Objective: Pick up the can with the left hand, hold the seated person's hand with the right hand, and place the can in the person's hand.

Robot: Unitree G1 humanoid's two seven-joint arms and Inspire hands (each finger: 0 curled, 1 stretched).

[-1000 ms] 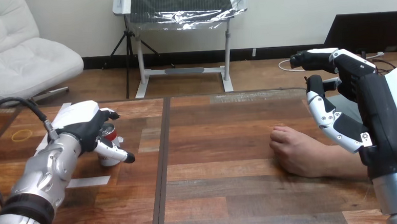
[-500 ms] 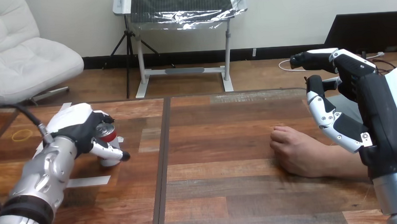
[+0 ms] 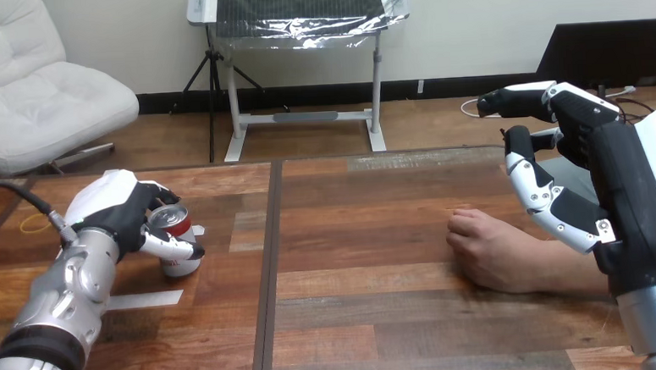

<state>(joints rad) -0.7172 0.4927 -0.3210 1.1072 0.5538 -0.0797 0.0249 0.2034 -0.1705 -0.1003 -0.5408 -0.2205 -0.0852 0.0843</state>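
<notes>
A red and white can (image 3: 174,241) stands upright on the left part of the wooden table (image 3: 357,319). My left hand (image 3: 118,213) is against its left side, thumb across the front and fingers curled round the back. The person's hand (image 3: 489,249) lies knuckles-up on the table at the right, its forearm reaching in from the right edge. My right hand (image 3: 575,193) hovers raised beside and above that forearm, its fingers bent and apart from it.
A strip of white tape (image 3: 144,301) lies on the table just in front of the can. A yellow rubber ring (image 3: 36,222) sits at the far left. A dark seam (image 3: 266,273) runs front to back between the two tabletops.
My left hand has drawn back leftward and its fingers have closed round the can, which now shows more of its top. The right hand and the person's hand have stayed put.
</notes>
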